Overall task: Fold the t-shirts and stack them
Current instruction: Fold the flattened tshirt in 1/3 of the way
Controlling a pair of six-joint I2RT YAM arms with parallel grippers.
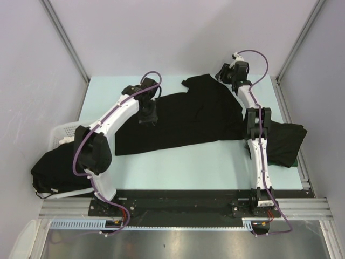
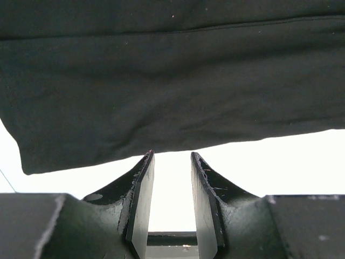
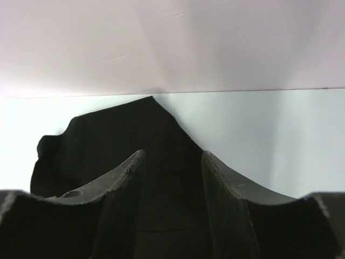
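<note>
1. Progress: I judge the task to be at an early stage. No neat stack shows anywhere, and folding of the shirt now on the counter (image 1: 188, 167) has not begun.
2. The spread shirt (image 1: 188, 118) lies open and flat across the middle of the counter, reaching from about 8 o'clock out to 1 o'clock, with a few wrinkles.
3. The left gripper (image 2: 171, 157) is partly open and holds nothing. Its tips hover above the cloth at the shirt's 9 o'clock end.
4. The right gripper (image 3: 172, 154) is also partly open, poised over the shirt's far corner at 1 o'clock. Cloth shows through the gap, but nothing is pinched.
5. A second shirt (image 1: 285, 140) lies bunched at 3 o'clock on the counter's edge, partly under the right arm. I cannot tell whether it is folded.
6. A dark heap (image 1: 51, 170) fills the white basket (image 1: 60, 132) at 8 o'clock. How many shirts are in it cannot be told.
7. Count: two grippers, one basket, two separate shirts on the counter, and at least one more in the basket.
8. Left to do: fold the spread shirt, stack it, and then deal with the heap.
</note>
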